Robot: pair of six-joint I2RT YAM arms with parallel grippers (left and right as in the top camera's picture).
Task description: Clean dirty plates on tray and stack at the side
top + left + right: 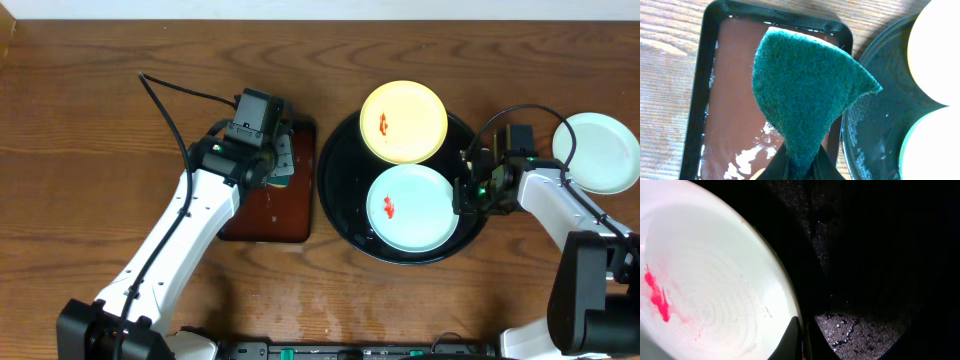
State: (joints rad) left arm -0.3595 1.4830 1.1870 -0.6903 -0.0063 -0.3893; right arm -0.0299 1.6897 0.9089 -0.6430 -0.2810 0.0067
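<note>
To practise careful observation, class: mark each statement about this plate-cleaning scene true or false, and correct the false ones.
1. Two plates lie on the black tray. True: the yellow plate and a mint plate.
2. The yellow plate is clean. False: it bears a red smear.
3. The left gripper holds a green scouring pad over the brown rectangular tray. True.
4. The third plate sits stacked on the mint plate. False: the third plate lies alone on the tabletop, right of the black tray.
</note>
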